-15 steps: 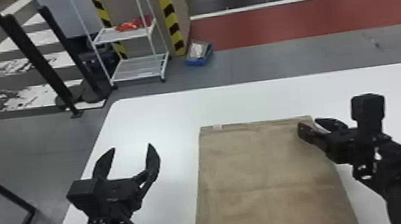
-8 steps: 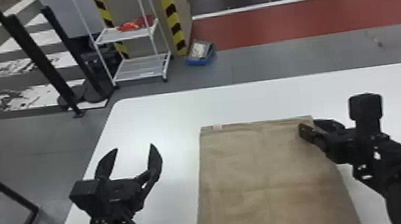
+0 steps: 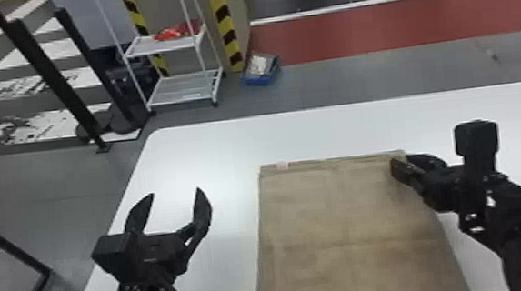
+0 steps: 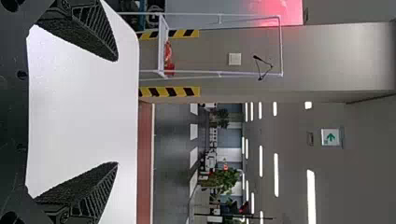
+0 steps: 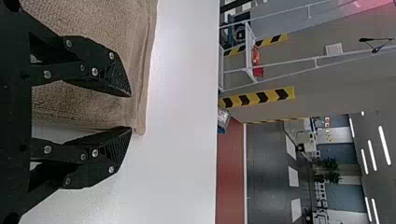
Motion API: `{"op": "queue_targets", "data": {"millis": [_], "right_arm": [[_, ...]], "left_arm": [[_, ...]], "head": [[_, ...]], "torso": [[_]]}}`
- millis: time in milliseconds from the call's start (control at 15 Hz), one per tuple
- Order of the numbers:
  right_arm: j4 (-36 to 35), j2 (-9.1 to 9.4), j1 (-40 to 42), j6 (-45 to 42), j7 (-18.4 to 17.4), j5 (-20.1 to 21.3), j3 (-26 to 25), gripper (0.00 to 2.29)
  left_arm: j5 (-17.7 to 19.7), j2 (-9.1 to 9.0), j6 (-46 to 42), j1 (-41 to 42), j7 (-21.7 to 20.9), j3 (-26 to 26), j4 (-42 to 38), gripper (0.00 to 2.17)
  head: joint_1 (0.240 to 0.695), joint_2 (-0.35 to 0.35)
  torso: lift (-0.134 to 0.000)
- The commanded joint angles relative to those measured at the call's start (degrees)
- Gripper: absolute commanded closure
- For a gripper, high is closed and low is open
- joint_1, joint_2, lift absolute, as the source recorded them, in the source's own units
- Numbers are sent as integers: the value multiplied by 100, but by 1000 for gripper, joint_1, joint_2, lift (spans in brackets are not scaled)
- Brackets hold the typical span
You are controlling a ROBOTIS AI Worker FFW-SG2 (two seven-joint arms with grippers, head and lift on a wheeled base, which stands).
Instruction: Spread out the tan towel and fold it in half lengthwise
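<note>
On the table [image 3: 327, 132] I have the towel [image 3: 345, 226], its length seemingly running toward me, the right gripper [image 5: 130, 112] nearer, 2 fingers apart astride its far-right corner, the left gripper [image 3: 175, 193] spread open off its left side.

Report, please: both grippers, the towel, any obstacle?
Left gripper open, left of towel. Right gripper open at towel's far right corner. Towel lies flat. Possible obstacle: right jaws, partly above it.

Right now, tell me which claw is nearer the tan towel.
Right. The right claw is open at the far right corner of the tan towel; the left claw is open over the white table, to the towel's left.
</note>
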Motion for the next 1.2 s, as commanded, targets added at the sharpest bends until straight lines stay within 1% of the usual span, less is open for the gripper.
{"op": "queue_targets", "data": {"millis": [0,200,267,333,733,933,1067,1133], "right_arm": [[8,5,-16,35,-1,12,0,880],[26,5,-51,53,-1,12,-9,890],[26,5,-51,53,-1,-6,-9,1004],[8,5,-16,53,-1,-32,-18,1031],[-229,5,169,-88,-1,-76,-27,1031],[-712,5,406,-141,-1,-94,17,1031],[-1275,5,687,-141,25,-111,193,1031],[-1627,5,845,-141,25,-173,351,1031]], "left_arm": [[7,4,0,0,1,0,12,83],[7,4,0,0,-8,0,21,83],[7,12,-18,0,-17,0,21,83],[7,4,-18,0,-17,0,21,83],[16,12,-35,9,-17,0,21,83],[16,12,-53,9,-17,9,12,83],[25,12,-53,9,-17,53,3,83],[25,21,-70,9,-17,88,3,83]], "head": [[695,230],[695,229],[695,229],[695,228],[695,230],[695,232],[695,235],[695,250]], "torso": [[-125],[-125],[-125],[-125],[-125],[-125],[-125],[-125]]}}
